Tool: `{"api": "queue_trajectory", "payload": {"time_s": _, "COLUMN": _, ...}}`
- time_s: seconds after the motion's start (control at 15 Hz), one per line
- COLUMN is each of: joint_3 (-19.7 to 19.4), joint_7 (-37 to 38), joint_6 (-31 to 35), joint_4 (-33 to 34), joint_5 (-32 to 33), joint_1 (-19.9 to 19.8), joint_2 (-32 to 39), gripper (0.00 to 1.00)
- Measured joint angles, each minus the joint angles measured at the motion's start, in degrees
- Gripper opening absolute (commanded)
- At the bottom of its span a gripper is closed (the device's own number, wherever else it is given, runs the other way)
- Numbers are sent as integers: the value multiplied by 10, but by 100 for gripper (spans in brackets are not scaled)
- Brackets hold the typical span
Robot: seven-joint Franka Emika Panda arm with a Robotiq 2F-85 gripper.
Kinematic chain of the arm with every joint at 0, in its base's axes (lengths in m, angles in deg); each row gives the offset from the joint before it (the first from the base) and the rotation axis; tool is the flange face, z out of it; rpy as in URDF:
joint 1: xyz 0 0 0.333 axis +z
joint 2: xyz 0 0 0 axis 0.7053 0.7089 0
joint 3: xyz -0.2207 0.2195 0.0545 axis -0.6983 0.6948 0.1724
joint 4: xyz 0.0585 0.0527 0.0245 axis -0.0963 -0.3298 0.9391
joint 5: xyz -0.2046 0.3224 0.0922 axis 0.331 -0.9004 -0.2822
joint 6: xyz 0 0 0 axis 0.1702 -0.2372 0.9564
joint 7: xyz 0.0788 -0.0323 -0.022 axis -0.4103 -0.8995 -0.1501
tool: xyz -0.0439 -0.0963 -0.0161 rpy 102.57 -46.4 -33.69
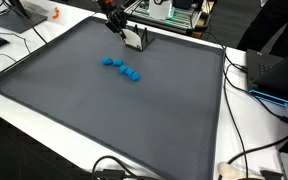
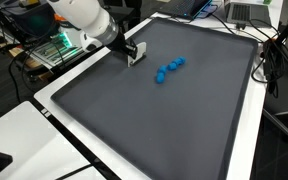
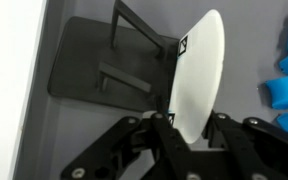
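Standing on edge between the jaws, the white plate [image 3: 199,70] is flanked at its near rim, and in the wrist view a dark finger [image 3: 165,130] is seen on each side of it, so the jaws are read as part open around the plate. Straight ahead of the jaws the plate is stood upright, tipped only a little to one side. Just beyond and to the left of the jaws in that view, the dark wire rack [image 3: 94,65] is laid flat on the grey mat [image 3: 34,130], its thin uprights raised toward the plate. One upright is met by the plate's far edge, though whether the plate is seated in a slot cannot be told. Off to the right of the jaws, well clear of the plate, the blue pieces [image 3: 284,90] are caught at the frame's edge. In both exterior views the plate [image 1: 136,40] [image 2: 136,52] is found low over the mat [image 1: 104,120] [image 2: 164,120], near its edge, with the arm [image 2: 84,20] brought down above it. The blue pieces [image 1: 122,67] [image 2: 169,68] are bunched in a short row on the mat, apart from the jaws. Beneath it all, the mat is borne by the white table [image 1: 254,130] [image 2: 54,105], and cables [image 1: 246,75] are strewn along its margin.
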Motion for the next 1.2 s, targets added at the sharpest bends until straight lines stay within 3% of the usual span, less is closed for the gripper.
{"api": "queue_trajectory", "payload": {"time_s": 0.13, "joint_3": 0, "joint_7": 6, "joint_6": -1, "joint_4": 0, "joint_5": 12, "joint_1": -1, "joint_2": -4, "gripper": 11}}
{"api": "queue_trajectory", "payload": {"time_s": 0.4, "joint_3": -2, "joint_7": 25, "joint_6": -5, "joint_4": 0, "joint_5": 37, "joint_1": -2, "joint_2": -8, "gripper": 26}}
{"api": "queue_trajectory", "payload": {"time_s": 0.53, "joint_3": -2, "joint_7": 33, "joint_6": -13, "joint_4": 0, "joint_5": 49, "joint_1": -3, "joint_2": -8, "gripper": 26}}
{"api": "queue_trajectory", "payload": {"time_s": 0.73, "joint_3": -2, "joint_7": 43, "joint_6": -25, "joint_4": -2, "joint_5": 64, "joint_1": -7, "joint_2": -8, "gripper": 46}}
{"api": "queue_trajectory", "payload": {"time_s": 0.8, "joint_3": -2, "joint_7": 44, "joint_6": -28, "joint_4": -3, "joint_5": 68, "joint_1": -7, "joint_2": -8, "gripper": 64}}
{"api": "queue_trajectory", "payload": {"time_s": 1.0, "joint_3": -2, "joint_7": 44, "joint_6": -35, "joint_4": -6, "joint_5": 75, "joint_1": -9, "joint_2": -8, "gripper": 87}}
{"api": "queue_trajectory", "payload": {"time_s": 1.13, "joint_3": -3, "joint_7": 44, "joint_6": -37, "joint_4": -7, "joint_5": 81, "joint_1": -11, "joint_2": -9, "gripper": 99}}
{"api": "queue_trajectory", "payload": {"time_s": 1.2, "joint_3": -4, "joint_7": 45, "joint_6": -38, "joint_4": -8, "joint_5": 86, "joint_1": -12, "joint_2": -10, "gripper": 100}}
